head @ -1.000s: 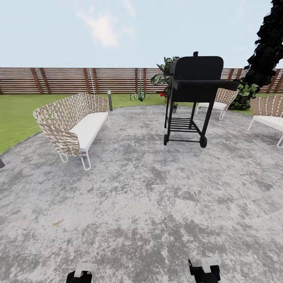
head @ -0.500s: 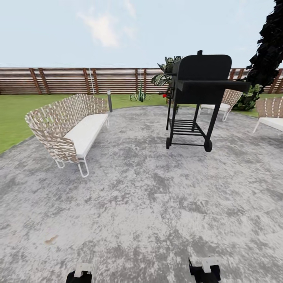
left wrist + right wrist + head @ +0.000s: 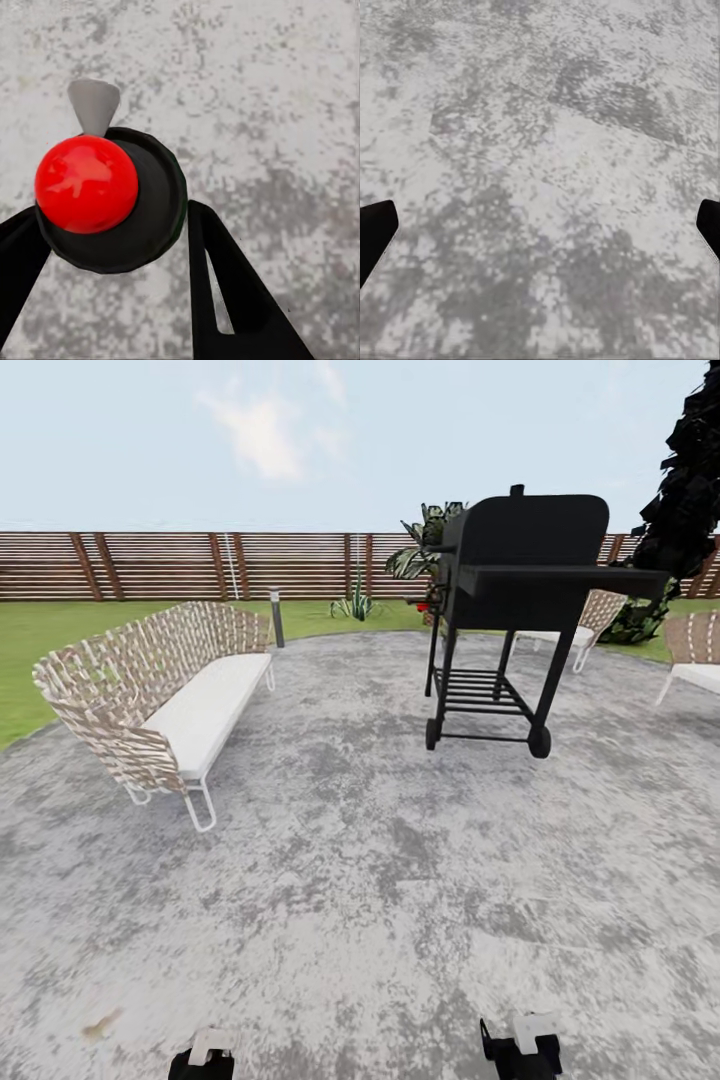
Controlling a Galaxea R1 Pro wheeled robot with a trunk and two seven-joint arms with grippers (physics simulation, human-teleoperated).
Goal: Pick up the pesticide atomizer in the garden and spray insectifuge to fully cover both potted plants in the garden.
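The robot stood on the round grey patio (image 3: 380, 880) of the garden, facing the brown slatted fence (image 3: 180, 565) across a strip of lawn (image 3: 40, 650).

In the left wrist view, the left gripper (image 3: 112, 214) had its jaws clenched on the sprayer (image 3: 127, 217). Both black fingers (image 3: 225, 285) pressed against the sides of its dark round body. A glossy red knob (image 3: 86, 184) sat on that body, and a pale grey nozzle (image 3: 94, 105) stuck out past it, over the mottled paving. So the sprayer was in the left gripper, held above the patio, low at the robot's left side.

In the right wrist view, the right gripper (image 3: 540, 229) had its jaws released. Its two dark fingertips (image 3: 375, 232) stood wide apart at opposite edges of the picture, with nothing but grey paving between them.

In the head view, the tops of both grippers peeked in at the lower edge, the left one (image 3: 205, 1055) and the right one (image 3: 520, 1045), well apart from each other.

A woven sofa (image 3: 150, 690) with a white cushion stood on the patio to the left. A black wheeled grill (image 3: 510, 610) stood ahead and to the right. Behind the grill rose a bush with striped leaves (image 3: 425, 540), and a woven chair (image 3: 590, 620) showed just past the grill's legs. Another chair (image 3: 695, 650) was cut off at the right edge, under a dark tree (image 3: 690, 490). A short lamp post (image 3: 276, 618) stood at the patio's far rim. Near it, on the grass before the fence, grew a small spiky green plant (image 3: 353, 603); it was too far off to tell whether it sat in a pot.
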